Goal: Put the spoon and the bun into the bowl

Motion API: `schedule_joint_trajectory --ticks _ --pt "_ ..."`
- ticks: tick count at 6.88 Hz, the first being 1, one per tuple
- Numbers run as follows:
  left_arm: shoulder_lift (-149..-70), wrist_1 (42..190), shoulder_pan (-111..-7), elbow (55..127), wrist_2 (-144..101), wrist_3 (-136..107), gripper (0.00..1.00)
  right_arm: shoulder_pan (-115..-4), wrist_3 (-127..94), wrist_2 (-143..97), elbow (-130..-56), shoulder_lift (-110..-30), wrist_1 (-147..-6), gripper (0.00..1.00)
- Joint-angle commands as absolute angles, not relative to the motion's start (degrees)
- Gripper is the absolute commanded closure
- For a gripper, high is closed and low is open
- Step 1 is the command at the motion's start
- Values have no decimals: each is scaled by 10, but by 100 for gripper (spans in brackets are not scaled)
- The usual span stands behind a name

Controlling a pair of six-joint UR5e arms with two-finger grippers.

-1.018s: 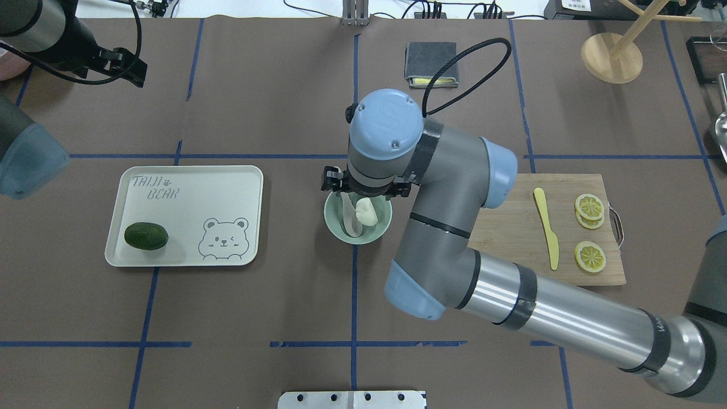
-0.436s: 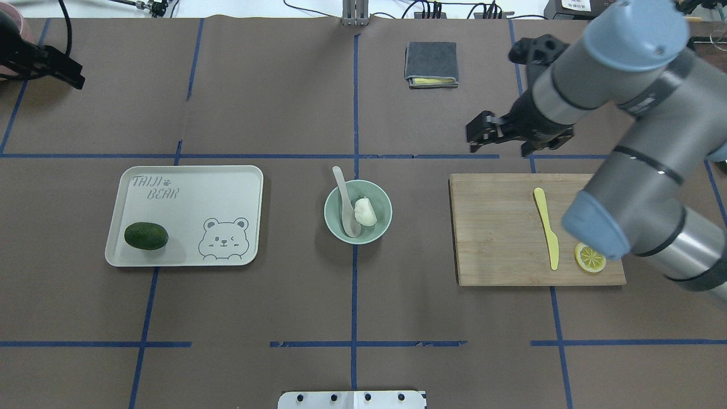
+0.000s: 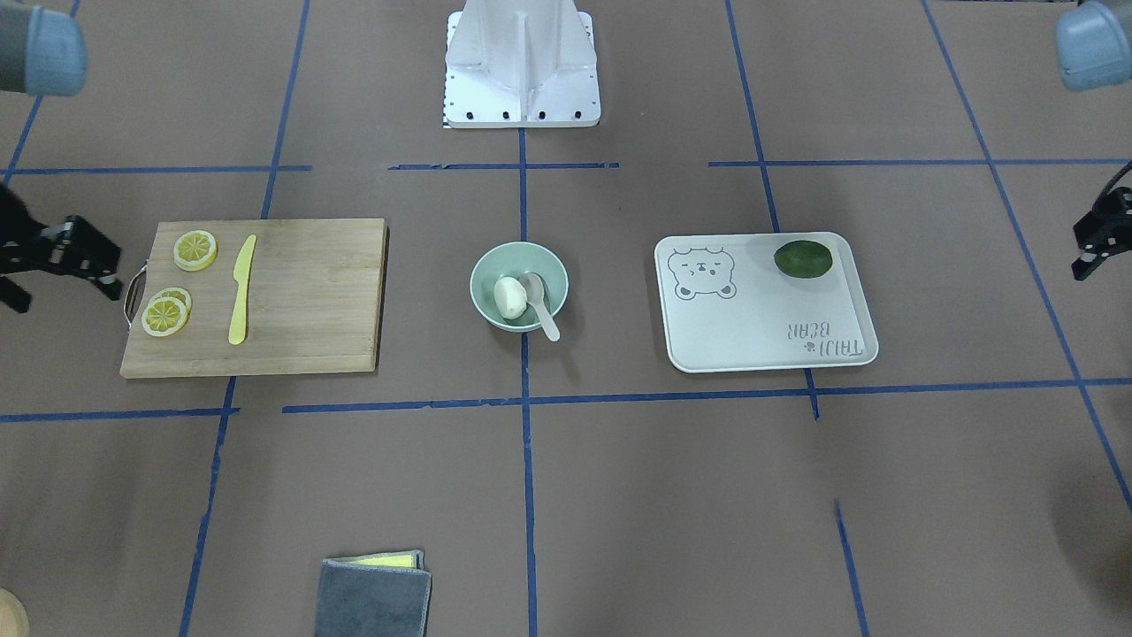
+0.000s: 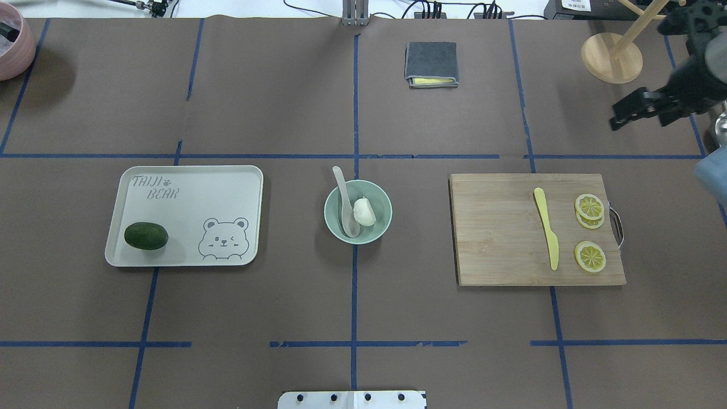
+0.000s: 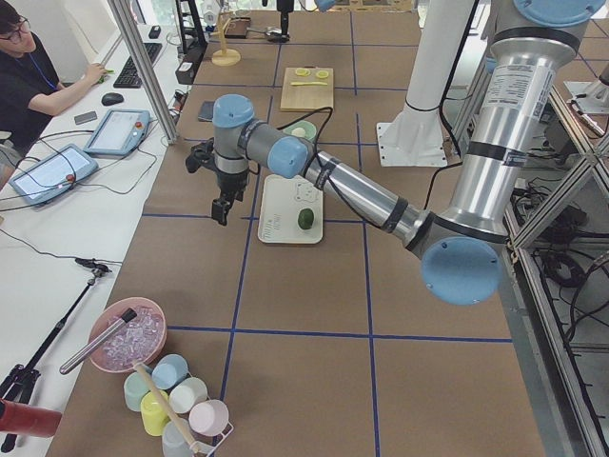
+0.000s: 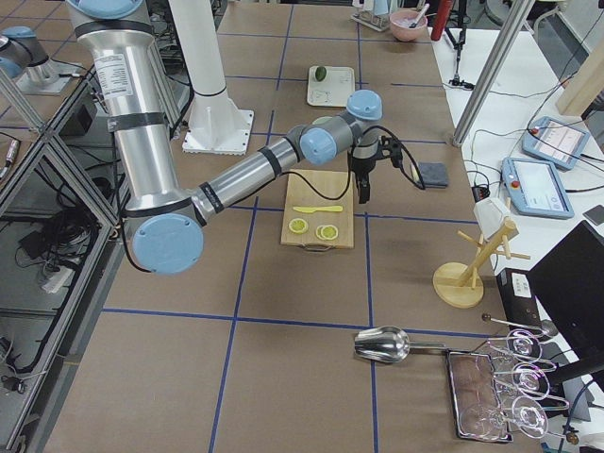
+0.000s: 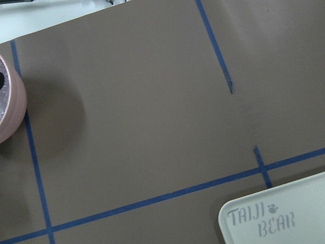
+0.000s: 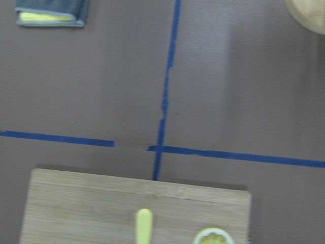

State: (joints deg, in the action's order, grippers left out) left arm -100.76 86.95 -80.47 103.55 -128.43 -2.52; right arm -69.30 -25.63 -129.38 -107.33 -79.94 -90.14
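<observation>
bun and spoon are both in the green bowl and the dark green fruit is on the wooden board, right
Not quite. The bun and spoon are both in the green bowl, but the dark green fruit lies on the white bear-print tray, not the wooden board. The overhead exterior view shows it.

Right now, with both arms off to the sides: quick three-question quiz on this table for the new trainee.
1. True or false: the bun lies inside the bowl.
2. Where is the handle of the spoon? A: flat on the table beside the bowl. B: sticking out over the bowl's rim, scoop inside. C: on the tray.
3. How many lemon slices are on the cutting board?
Key: 1 true; 2 B; 3 three, two of them overlapping.
</observation>
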Motion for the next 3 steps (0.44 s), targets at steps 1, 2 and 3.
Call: schedule_joint_trajectory --ticks 1,2,3 --pt "-968 869 -868 974 -1309 91 0 -820 -24 -1340 -973 -828 -902 0" --pt "-952 869 -875 952 -1313 96 0 -851 26 -1340 -946 -846 -901 0" --pt "-932 870 -875 930 -1351 94 0 -871 52 -1340 -940 -859 -902 0"
